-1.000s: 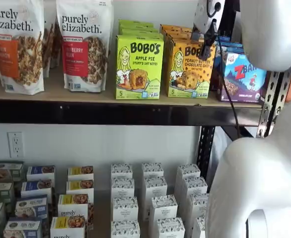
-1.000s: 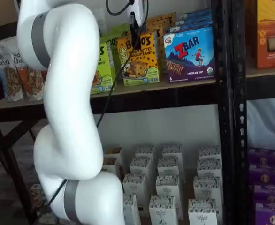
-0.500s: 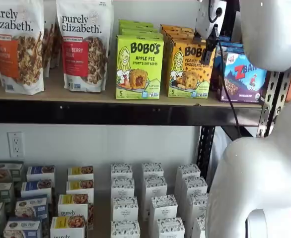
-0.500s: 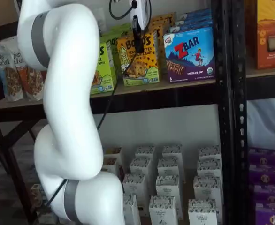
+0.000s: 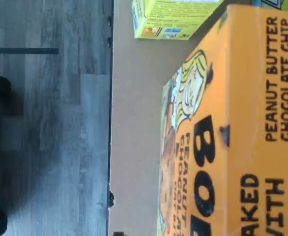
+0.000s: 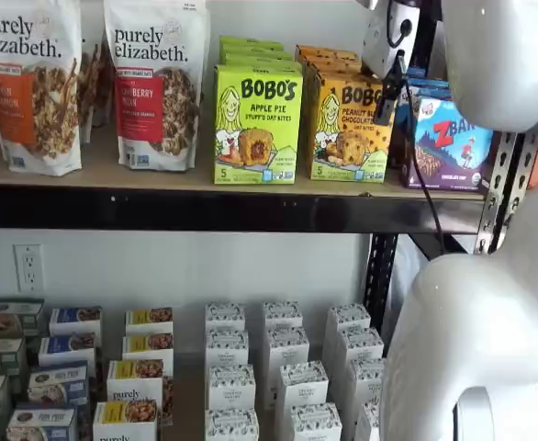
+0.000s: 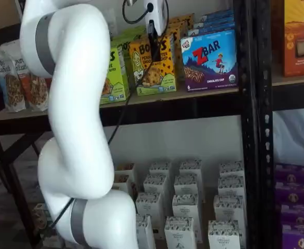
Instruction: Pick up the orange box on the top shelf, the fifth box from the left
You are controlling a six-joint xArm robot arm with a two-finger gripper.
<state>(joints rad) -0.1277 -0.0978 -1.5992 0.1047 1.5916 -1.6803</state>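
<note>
The orange box [image 6: 346, 129] is standing upright at the front edge of the top shelf [image 6: 113, 175], its printed face reading peanut butter chocolate chip and turned toward the cameras in both shelf views. More boxes of the same orange kind are lining up behind it toward the back wall. Just beside it on one side is sitting the lime-green Apple Pie box [image 6: 256, 123], also upright, and on the other side the blue Z Bar box [image 6: 448, 143] is standing close by, angled slightly. In the wrist view the orange box [image 5: 232, 132] is filling much of the picture, with a corner of the green box [image 5: 171, 19] near it and the tan shelf board [image 5: 134, 123] showing bare between the box and the shelf's front edge.

The gripper [image 6: 388, 89] is hanging in front of the upper part of the orange box, near the edge closest to the Z Bar box, with a black cable [image 6: 425, 175] trailing down from it. In a shelf view the gripper [image 7: 153, 43] is showing as a dark narrow shape over the box's printed face, seen side-on, so no gap is visible; it is standing at its widest, open, and is holding nothing.

Farther along the top shelf, two granola bags [image 6: 154, 83] are standing upright.
</note>
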